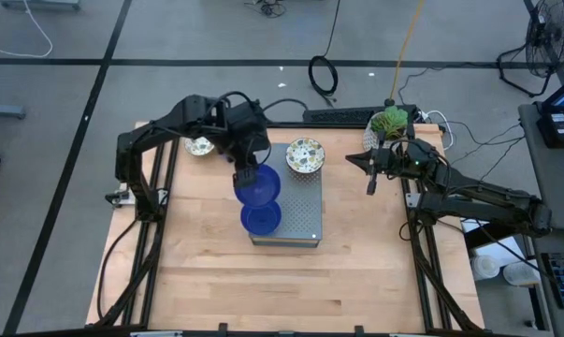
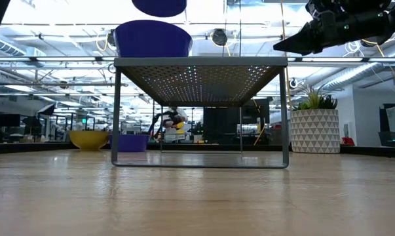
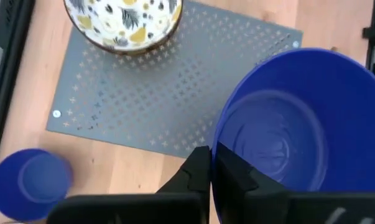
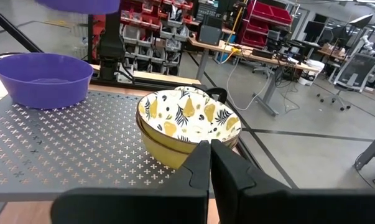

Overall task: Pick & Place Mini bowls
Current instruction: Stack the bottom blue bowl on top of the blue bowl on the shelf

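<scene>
My left gripper (image 1: 245, 174) is shut on a blue mini bowl (image 1: 257, 186), held above the grey perforated stand (image 1: 296, 201). A second blue bowl (image 1: 260, 218) rests on its base on the stand's near left part. Patterned cream bowls (image 1: 305, 154), which look like two stacked, sit at the stand's far right corner. Another patterned bowl (image 1: 200, 145) and a third blue bowl (image 3: 28, 183) rest on the table beyond the stand's far left. My right gripper (image 1: 372, 183) is shut and empty, in the air to the right of the stand. My left gripper holds the blue bowl by its rim (image 3: 218, 134), one finger (image 3: 196, 168) outside the wall and one (image 3: 237, 171) inside. The fingers come from above, slanting down. The bowl is lifted clear of the stand, tilted, with its hollow toward the wrist camera.
A white patterned pot with a green plant (image 1: 389, 123) stands at the table's far right, close behind my right arm. The stand has bare room in its middle and near right (image 1: 305, 220). Bare wood (image 1: 291, 281) lies toward the near edge.
</scene>
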You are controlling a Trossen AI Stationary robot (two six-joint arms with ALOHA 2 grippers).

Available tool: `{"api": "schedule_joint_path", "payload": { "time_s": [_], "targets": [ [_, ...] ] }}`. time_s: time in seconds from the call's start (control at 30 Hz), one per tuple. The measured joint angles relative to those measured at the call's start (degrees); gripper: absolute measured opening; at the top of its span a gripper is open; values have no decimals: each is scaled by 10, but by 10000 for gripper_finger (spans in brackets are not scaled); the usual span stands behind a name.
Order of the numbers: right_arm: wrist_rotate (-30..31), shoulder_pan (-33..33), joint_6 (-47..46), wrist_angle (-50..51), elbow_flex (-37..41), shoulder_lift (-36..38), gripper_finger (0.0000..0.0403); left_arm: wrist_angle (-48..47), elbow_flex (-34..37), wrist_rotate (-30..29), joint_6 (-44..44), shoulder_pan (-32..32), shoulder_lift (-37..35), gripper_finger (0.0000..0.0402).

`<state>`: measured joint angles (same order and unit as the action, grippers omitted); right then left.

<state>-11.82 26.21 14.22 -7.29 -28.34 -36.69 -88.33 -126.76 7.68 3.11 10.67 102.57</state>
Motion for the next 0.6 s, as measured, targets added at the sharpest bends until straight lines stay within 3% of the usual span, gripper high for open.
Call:
{"api": "schedule_joint_path", "payload": {
  "time_s": [0.6],
  "targets": [
    [-2,0,1,3,0,0,0,-6,29,18,-33,-29,28,16]
  ]
}}
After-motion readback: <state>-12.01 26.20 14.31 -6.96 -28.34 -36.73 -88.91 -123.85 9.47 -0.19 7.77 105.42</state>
